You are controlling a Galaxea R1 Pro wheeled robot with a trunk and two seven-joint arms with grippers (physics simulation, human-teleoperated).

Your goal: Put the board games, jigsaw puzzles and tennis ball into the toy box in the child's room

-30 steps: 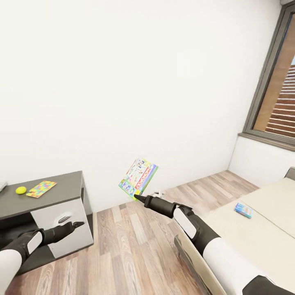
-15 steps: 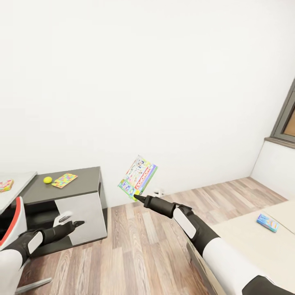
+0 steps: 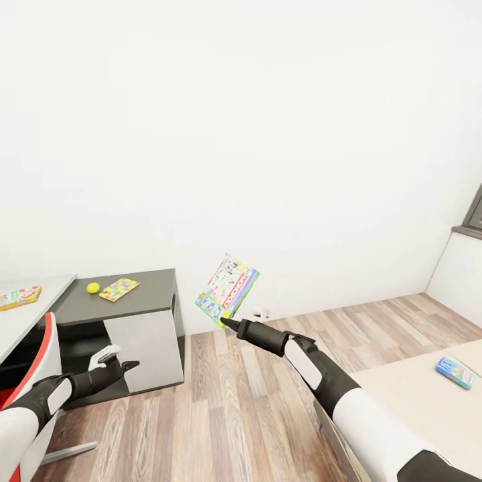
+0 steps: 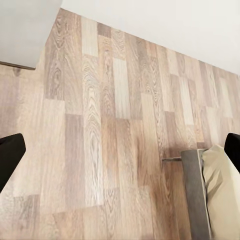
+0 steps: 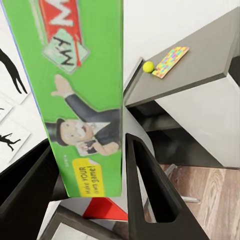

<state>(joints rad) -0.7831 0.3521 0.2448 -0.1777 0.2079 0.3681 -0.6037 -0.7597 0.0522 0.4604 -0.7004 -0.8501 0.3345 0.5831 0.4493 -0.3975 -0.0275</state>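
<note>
My right gripper [image 3: 227, 323] is shut on the lower edge of a colourful board game [image 3: 227, 290], held upright in the air over the floor. In the right wrist view the green box [image 5: 82, 95] sits between the two dark fingers [image 5: 147, 190]. A tennis ball [image 3: 93, 288] and a jigsaw puzzle [image 3: 119, 289] lie on the table's dark lower wing [image 3: 150, 288]. A second flat colourful toy [image 3: 20, 296] rests on the pale grey top. A light blue board game [image 3: 456, 372] lies on the bed [image 3: 402, 388]. My left gripper [image 3: 124, 366] hangs open and empty over the floor. The toy box is out of view.
A red and white chair [image 3: 40, 375] stands by the desk at the left edge. White drawers [image 3: 144, 351] front the dark wing. Wood-plank floor [image 3: 227, 415] runs between desk and bed. The bed's grey frame corner [image 4: 195, 195] lies below my right arm.
The whole view has swung left: the desk and its toys slid toward centre, the chair came into view, the window nearly left the picture. Both arms keep their pose, board game still held.
</note>
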